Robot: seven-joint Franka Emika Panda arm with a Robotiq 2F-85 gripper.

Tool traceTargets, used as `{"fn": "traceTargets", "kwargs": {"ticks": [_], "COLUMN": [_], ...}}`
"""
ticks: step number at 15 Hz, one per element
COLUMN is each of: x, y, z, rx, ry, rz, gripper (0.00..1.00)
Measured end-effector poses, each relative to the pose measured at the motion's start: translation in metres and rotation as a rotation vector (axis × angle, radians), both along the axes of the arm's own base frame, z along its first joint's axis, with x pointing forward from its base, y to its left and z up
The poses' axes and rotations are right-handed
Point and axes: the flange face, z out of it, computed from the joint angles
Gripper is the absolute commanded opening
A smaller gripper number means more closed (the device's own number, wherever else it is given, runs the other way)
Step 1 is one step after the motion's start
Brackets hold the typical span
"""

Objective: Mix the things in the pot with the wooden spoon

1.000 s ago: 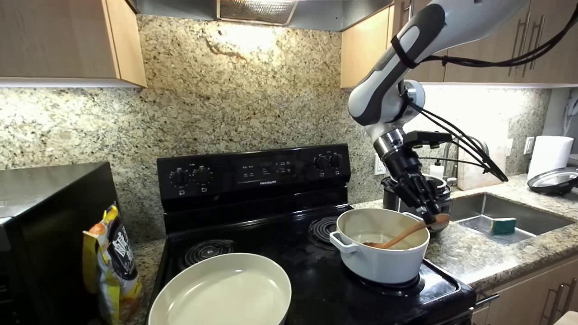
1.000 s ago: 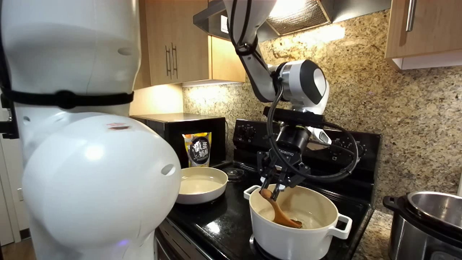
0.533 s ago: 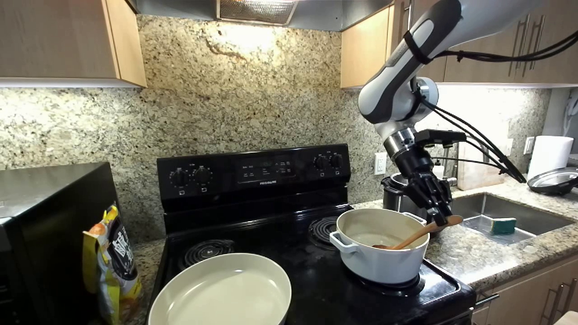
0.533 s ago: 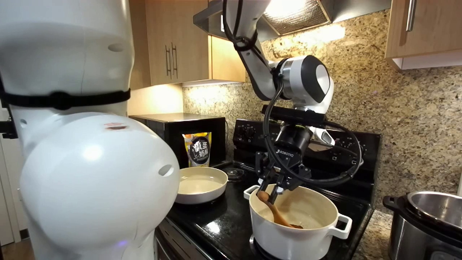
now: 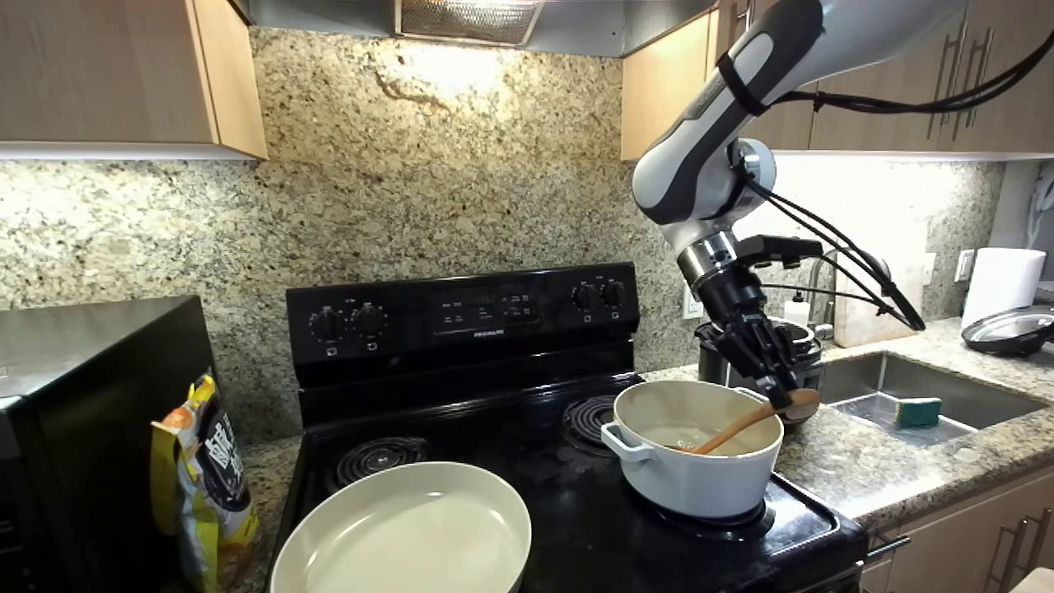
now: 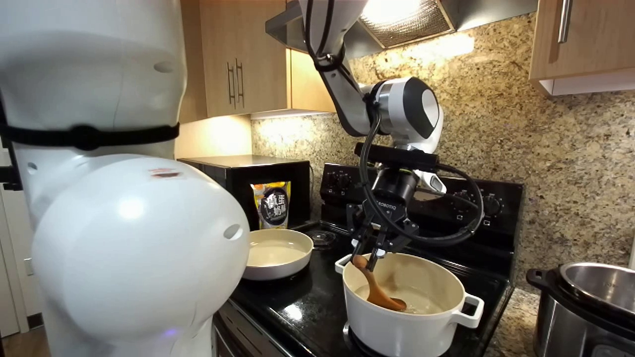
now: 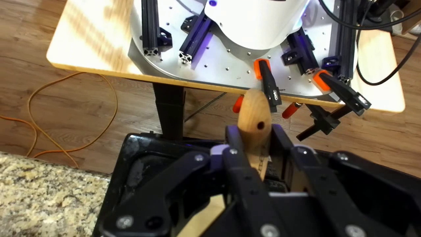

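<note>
The hand (image 7: 255, 131) has the wooden spoon (image 6: 376, 292) pinched up near the end of its handle, with a stub of wood poking out past the grip. The rest of it slants down below the hand into the white pot (image 6: 397, 334) on the stovetop (image 5: 576, 511), and the bowl end sits low inside.

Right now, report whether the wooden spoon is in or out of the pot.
Partly in: in both exterior views the wooden spoon slants down inside the pot, while the end effector grips it near the top.
</note>
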Motion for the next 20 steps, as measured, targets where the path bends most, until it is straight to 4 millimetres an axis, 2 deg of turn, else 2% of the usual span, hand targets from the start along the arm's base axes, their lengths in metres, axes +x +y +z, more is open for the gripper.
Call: {"fn": "traceTargets", "kwargs": {"ticks": [3, 7, 15, 17, 20], "x": [0.017, 0.03, 0.017, 0.013, 0.014], "y": [0.007, -0.001, -0.049, -0.052, -0.041], "z": [-0.003, -0.009, -0.013, -0.014, -0.012], "rx": [0.001, -0.002, -0.003, -0.002, 0.0], "ry": [-0.011, -0.012, 0.013, 0.016, 0.013], "rz": [0.029, 0.017, -0.096, -0.105, -0.081], "gripper": [0.07, 0.07, 0.07, 0.07, 0.07]}}
